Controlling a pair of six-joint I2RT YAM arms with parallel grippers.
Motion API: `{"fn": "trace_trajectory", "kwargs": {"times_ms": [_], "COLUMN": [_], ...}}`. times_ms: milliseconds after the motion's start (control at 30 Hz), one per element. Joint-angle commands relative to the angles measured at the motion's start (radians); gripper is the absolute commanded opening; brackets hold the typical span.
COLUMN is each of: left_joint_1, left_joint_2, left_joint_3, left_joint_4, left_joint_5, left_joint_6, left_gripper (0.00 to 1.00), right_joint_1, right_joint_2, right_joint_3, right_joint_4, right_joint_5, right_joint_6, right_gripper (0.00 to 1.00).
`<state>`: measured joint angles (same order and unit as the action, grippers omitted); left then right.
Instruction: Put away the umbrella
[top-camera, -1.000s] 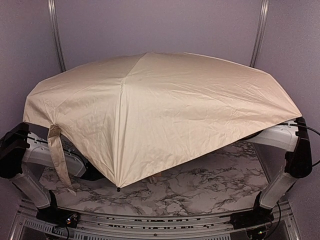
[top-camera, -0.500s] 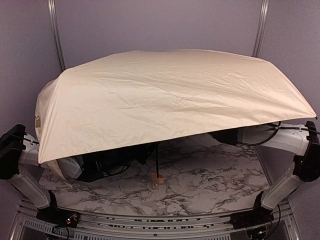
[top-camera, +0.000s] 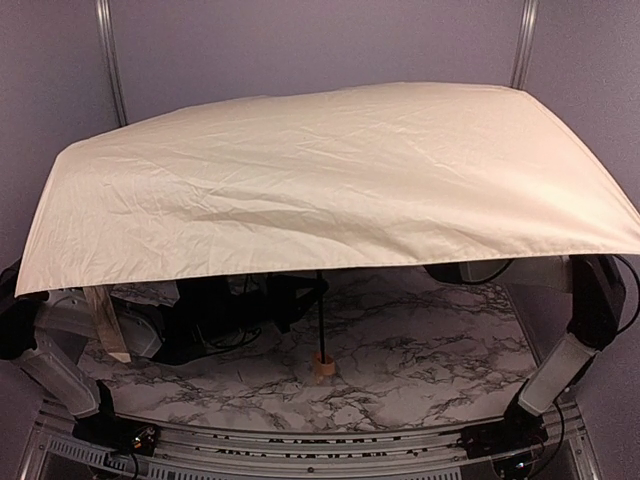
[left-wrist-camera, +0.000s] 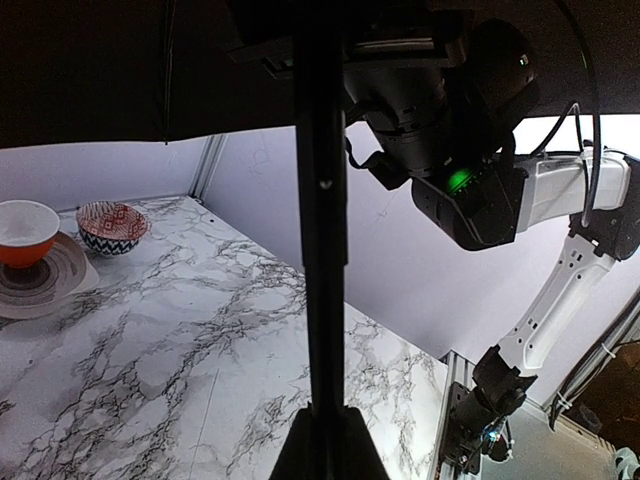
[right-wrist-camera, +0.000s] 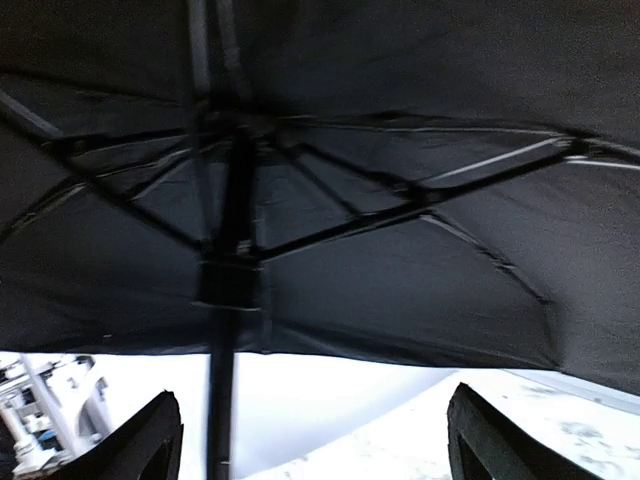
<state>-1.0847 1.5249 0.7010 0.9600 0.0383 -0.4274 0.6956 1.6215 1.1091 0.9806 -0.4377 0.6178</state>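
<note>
**Umbrella.** The umbrella (top-camera: 320, 190) is fully open and stands upright over the marble table (top-camera: 430, 375). Its cream-beige canopy spans nearly the whole width of the top view and hides most of both arms. The thin dark shaft (top-camera: 318, 315) drops from under the canopy's near edge to the small tan handle (top-camera: 322, 367), which sits low over the table near its front centre. Whether the handle touches the surface cannot be told. A fabric strap (top-camera: 105, 325) hangs from the canopy's left edge.

**Left end effector.** In the left wrist view the left end effector (left-wrist-camera: 322, 432) is closed tight on the shaft, which runs straight up through the middle of the frame.

**Right end effector.** The right end effector (right-wrist-camera: 315, 400) points up at the dark underside of the canopy, where the ribs meet the shaft. Its fingers (right-wrist-camera: 150, 440) stand wide apart and grip nothing. The shaft appears just inside one finger, but contact cannot be determined — the view is blurred.

**Other items.** At the far left of the table, seen from the left wrist, an orange-and-white bowl (left-wrist-camera: 25, 228) rests on a grey plate (left-wrist-camera: 45, 290). A patterned bowl (left-wrist-camera: 112, 226) sits just beside it — well apart from the umbrella's shaft.
</note>
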Motion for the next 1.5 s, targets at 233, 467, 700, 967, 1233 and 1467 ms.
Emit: {"fn": "trace_trajectory", "kwargs": {"times_ms": [233, 467, 700, 967, 1233, 1467], "left_joint_1": [-0.001, -0.001, -0.003, -0.004, 0.007, 0.001], "left_joint_2": [-0.024, -0.022, -0.016, -0.048, -0.048, 0.014], "left_joint_3": [0.023, 0.025, 0.028, 0.025, 0.086, 0.145], "left_joint_4": [0.100, 0.098, 0.093, 0.067, -0.035, -0.098], "left_joint_5": [0.077, 0.085, 0.103, 0.093, 0.208, 0.223], "left_joint_6": [0.014, 0.018, 0.022, 0.076, 0.073, 0.047], "left_gripper": [0.00, 0.00, 0.00, 0.00, 0.00, 0.00], "right_joint_1": [0.004, -0.003, -0.005, -0.020, -0.019, -0.016], "right_joint_2": [0.085, 0.143, 0.175, 0.173, 0.111, 0.078], "right_joint_3": [0.187, 0.263, 0.333, 0.284, 0.110, 0.039], "right_joint_4": [0.111, 0.083, 0.000, 0.001, 0.371, 0.499], "right_joint_5": [-0.172, -0.183, -0.156, -0.106, -0.034, 0.101], "right_joint_6": [0.057, 0.065, 0.048, 0.097, 0.205, 0.281], "right_gripper": [0.80, 0.65, 0.75, 0.81, 0.80, 0.73]}}
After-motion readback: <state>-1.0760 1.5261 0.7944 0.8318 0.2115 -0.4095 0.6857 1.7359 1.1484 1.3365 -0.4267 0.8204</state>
